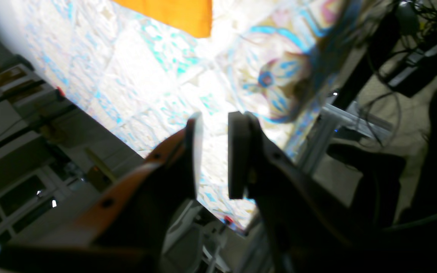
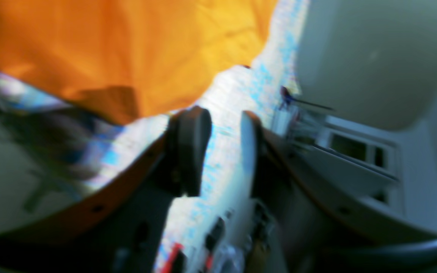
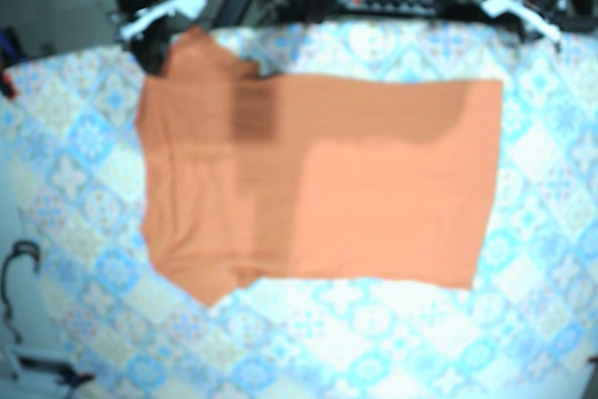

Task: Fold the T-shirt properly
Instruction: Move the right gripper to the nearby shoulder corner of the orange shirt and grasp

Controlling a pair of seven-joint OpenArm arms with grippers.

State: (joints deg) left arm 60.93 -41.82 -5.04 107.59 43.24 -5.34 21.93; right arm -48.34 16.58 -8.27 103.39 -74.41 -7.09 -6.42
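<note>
On the patterned surface [image 3: 75,175], the orange T-shirt [image 3: 374,184] lay flat and spread out. Its long side ran across from the right arm's side to the left arm's side. The sleeves and neck were at the T-shirt's end by the right arm. The straight hem [image 3: 492,184] was at the T-shirt's end by the left arm.

The right end effector [image 2: 221,125] was the nearer one. Seen from above, it sat right at the T-shirt's sleeve [image 3: 192,51] on the arms' side. I could not tell if it touched the cloth. In its own camera, orange cloth filled the space just ahead of the fingers and a bit to one side. The two fingers stood apart with a clear gap. Only the surface showed through the gap, so it held nothing.

The left end effector [image 1: 214,125] was well apart from the T-shirt, out past the hem corner on the arms' side. In its own camera, only a small orange corner showed, far ahead of the fingers. Its fingers were nearly shut, with bright surface between them and nothing held.

I think the next grab would be easiest for the right arm. It would only need to shift a little onto the sleeve edge and pinch. The left arm would have farther to go to reach the hem corner.
</note>
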